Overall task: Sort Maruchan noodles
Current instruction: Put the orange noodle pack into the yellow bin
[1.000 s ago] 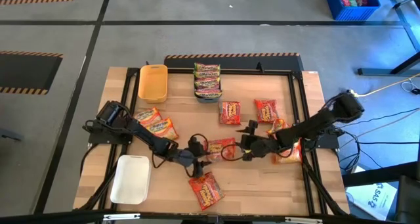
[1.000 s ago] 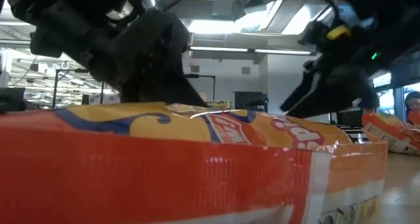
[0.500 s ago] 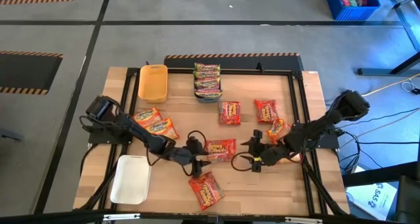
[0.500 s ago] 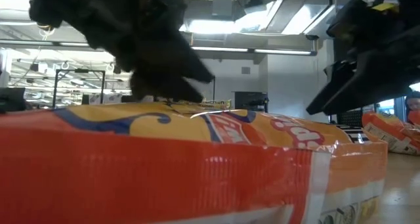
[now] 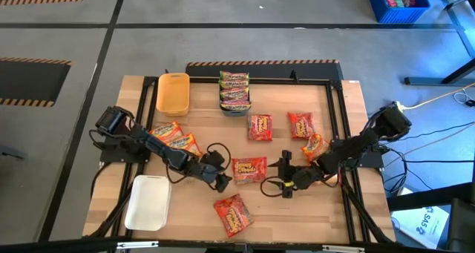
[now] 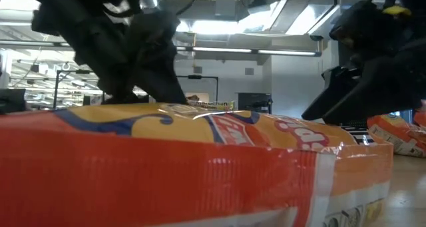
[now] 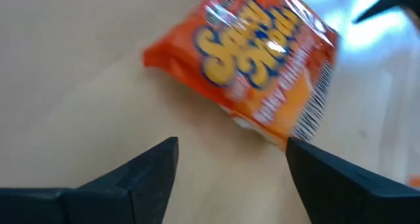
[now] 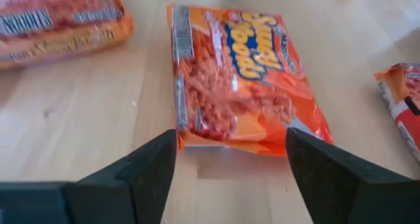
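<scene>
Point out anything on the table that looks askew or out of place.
One orange packet lies tilted near the table's front edge, apart from the rest, and fills the low view. The other loose packets lie scattered at mixed angles. Only the grey tray's green-edged packets are stacked. Nothing looks torn or spilled.

Lab: hazard-taped floor [image 5: 44, 60], ceiling lights [image 6: 219, 28]

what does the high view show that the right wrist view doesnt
Only the high view: the yellow tray, white tray, the tray of green packets, and both whole arms. Only the right wrist view: the centre orange packet's printing close up. Both: the wooden table.
</scene>
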